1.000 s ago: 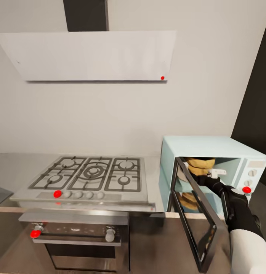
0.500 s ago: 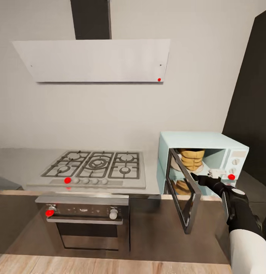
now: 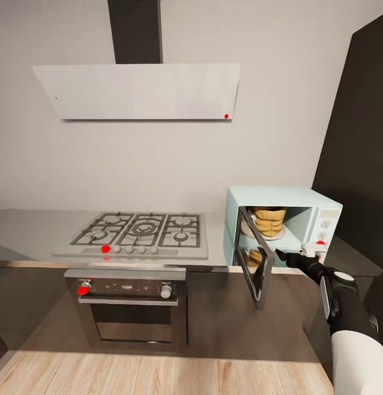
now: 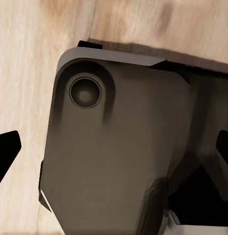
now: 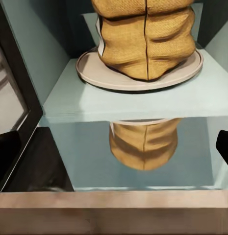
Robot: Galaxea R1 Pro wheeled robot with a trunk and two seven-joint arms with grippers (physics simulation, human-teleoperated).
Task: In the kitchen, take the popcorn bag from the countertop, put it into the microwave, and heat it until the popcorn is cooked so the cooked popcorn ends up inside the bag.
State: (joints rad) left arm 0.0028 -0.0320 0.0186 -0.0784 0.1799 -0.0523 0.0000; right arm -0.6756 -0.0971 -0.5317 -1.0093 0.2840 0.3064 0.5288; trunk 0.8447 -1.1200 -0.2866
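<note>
On grey countertop (image 3: 27, 233), microwave (image 3: 279, 196) standing with door (image 3: 252, 258) swinging wide. Popcorn bag (image 3: 268, 218) sitting upright on turntable plate (image 5: 138, 73) inside cavity. Right gripper (image 3: 293, 256) hovering just outside opening, fingers spread apart, gripping nothing. Left gripper's fingers spread over wooden floor (image 4: 25, 73).

The head camera looks forward and slightly down from well back, taking in the long grey steel-look countertop (image 3: 27, 230), steel gas hob (image 3: 138, 233) and pale blue boxy microwave (image 3: 282, 196). The right wrist camera sits close before that microwave's open cavity, facing the tan-orange paper popcorn bag (image 5: 145, 39), which both views share. The left wrist camera faces down at pale wood-plank floor (image 4: 25, 73).
</note>
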